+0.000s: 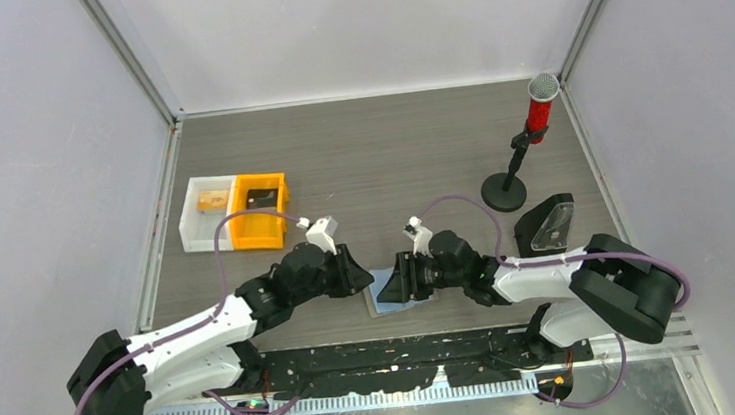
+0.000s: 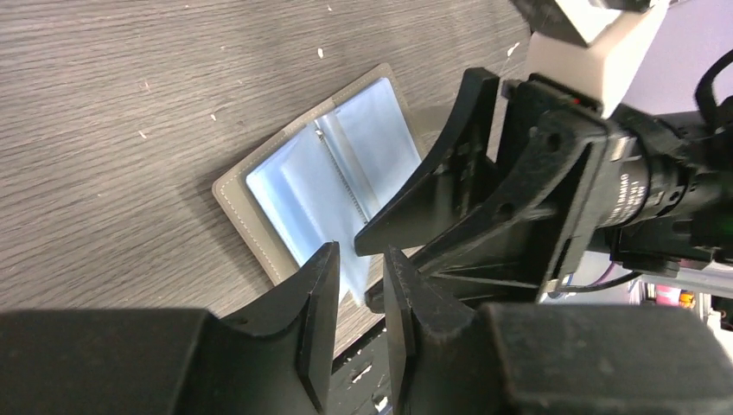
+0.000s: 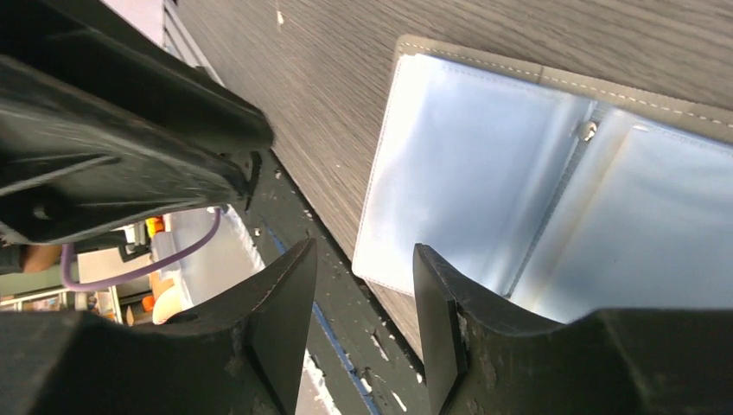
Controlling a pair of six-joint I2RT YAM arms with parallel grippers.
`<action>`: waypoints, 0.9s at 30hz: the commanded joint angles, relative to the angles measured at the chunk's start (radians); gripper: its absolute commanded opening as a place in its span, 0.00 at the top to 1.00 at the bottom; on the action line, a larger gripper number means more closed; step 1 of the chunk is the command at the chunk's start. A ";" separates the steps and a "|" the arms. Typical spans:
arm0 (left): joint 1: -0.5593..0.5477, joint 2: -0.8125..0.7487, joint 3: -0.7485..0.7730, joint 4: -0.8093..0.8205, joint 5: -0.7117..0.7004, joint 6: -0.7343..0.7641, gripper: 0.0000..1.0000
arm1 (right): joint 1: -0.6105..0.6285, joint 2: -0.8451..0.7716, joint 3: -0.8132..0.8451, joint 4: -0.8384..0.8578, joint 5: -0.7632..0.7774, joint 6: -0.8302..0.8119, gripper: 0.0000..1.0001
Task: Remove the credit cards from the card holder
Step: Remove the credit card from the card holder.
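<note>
The card holder (image 1: 404, 301) lies spread open on the table near its front edge, between my two grippers. Its grey stitched rim (image 2: 246, 220) frames clear sleeves, and the sleeves look light blue. My left gripper (image 2: 361, 251) (image 1: 362, 278) hovers at the holder's near corner with its jaws a narrow gap apart. A pale blue corner shows past the gap, and nothing is clamped. My right gripper (image 3: 363, 251) (image 1: 388, 288) stands open at the holder's other side, nothing between its fingers. Its fingers (image 2: 449, 199) cover part of the holder in the left wrist view.
An orange bin (image 1: 259, 212) and a white bin (image 1: 208, 211) stand at the back left. At the right are a red microphone on a stand (image 1: 529, 143) and a black wedge-shaped stand (image 1: 549, 224). The black rail (image 1: 406, 350) runs just below the holder.
</note>
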 commanded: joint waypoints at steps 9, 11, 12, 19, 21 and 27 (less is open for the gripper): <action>-0.003 0.140 0.060 0.060 0.043 0.038 0.77 | 0.055 0.039 0.037 -0.017 0.116 -0.059 0.49; -0.003 0.187 0.056 0.106 0.059 0.043 0.80 | 0.058 0.014 0.036 -0.044 0.124 -0.068 0.49; -0.003 0.209 0.051 0.134 0.068 0.043 0.81 | 0.058 -0.006 0.036 -0.066 0.126 -0.077 0.49; -0.003 0.319 0.042 0.137 0.067 0.055 0.87 | 0.057 -0.110 0.054 -0.195 0.146 -0.123 0.49; -0.003 0.324 0.030 0.122 0.048 0.053 0.88 | 0.054 -0.149 0.066 -0.255 0.181 -0.147 0.48; -0.003 0.318 0.003 0.120 0.025 0.041 0.89 | 0.019 -0.229 0.113 -0.434 0.295 -0.221 0.44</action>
